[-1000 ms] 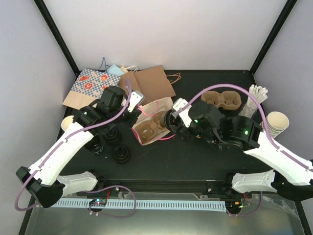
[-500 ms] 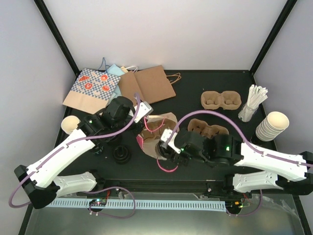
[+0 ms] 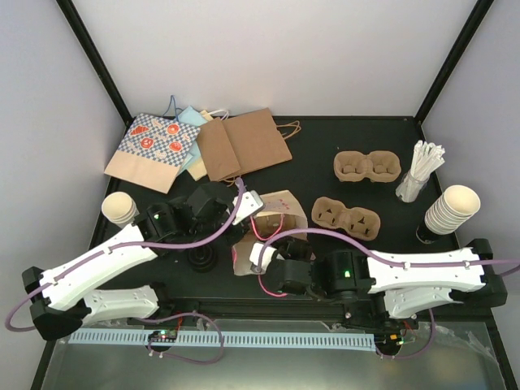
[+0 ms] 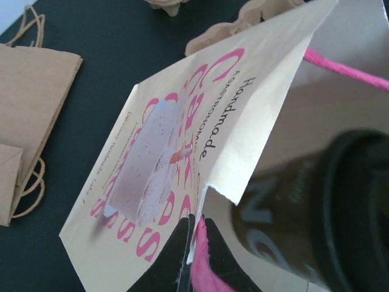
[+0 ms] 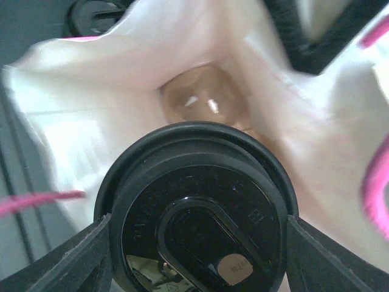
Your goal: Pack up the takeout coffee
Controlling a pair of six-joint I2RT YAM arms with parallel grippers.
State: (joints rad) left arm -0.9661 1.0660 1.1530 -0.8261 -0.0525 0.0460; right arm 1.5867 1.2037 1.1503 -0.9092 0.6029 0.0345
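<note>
Left end effector (image 4: 193,243) pinched shut on the pink handle (image 4: 199,271), propping the paper bag (image 4: 200,121) open. Takeout coffee (image 5: 182,176) sits tilted in the right end effector (image 5: 197,243), gripped wide at the lid (image 5: 243,158), with the bag interior directly below. Next move is likely straight down.

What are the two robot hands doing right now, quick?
Left gripper: closed, pinching the pink handle of the bag.
Right gripper: holding a lidded coffee cup inside the bag.
</note>
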